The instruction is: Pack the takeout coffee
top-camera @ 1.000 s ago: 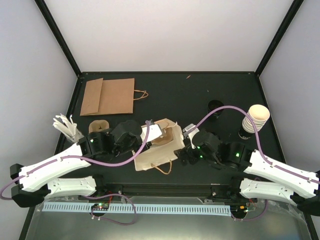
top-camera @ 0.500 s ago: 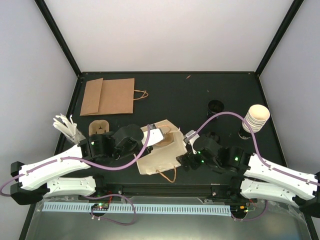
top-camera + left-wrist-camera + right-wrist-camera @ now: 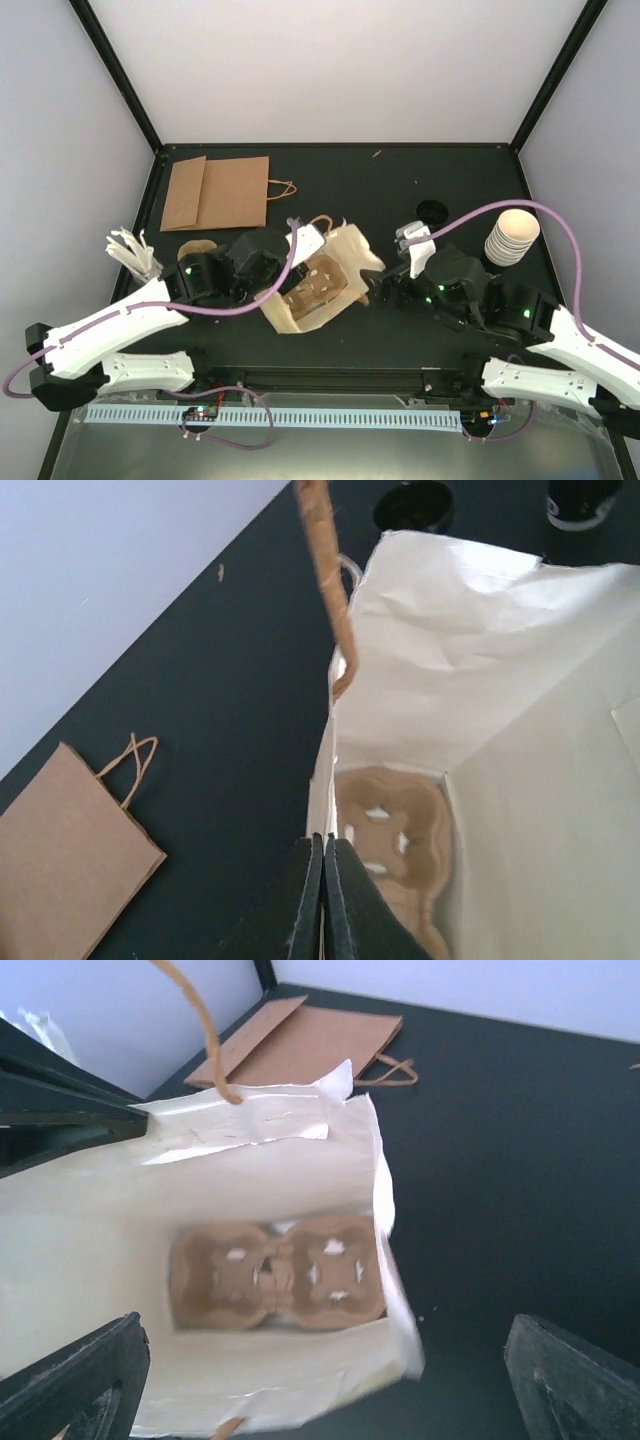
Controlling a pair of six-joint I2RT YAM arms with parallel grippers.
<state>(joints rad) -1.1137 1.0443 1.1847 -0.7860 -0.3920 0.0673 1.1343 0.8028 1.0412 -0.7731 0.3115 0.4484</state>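
Bright even light, faint shadows, sharp

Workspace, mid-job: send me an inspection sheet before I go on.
Surface: dark table, a speck near the far edge.
Job's things: cups stacked at right, outside the cream bag; that bag is open, carrier on its bottom.
Clutter: flat brown bag, lid, white sticks.
End effectors: left end effector shut on the cream bag's rim; right end effector open at its mouth, holding nothing.
Cables: purple cable loops close by the cups.
Surroundings: white walls, black frame.
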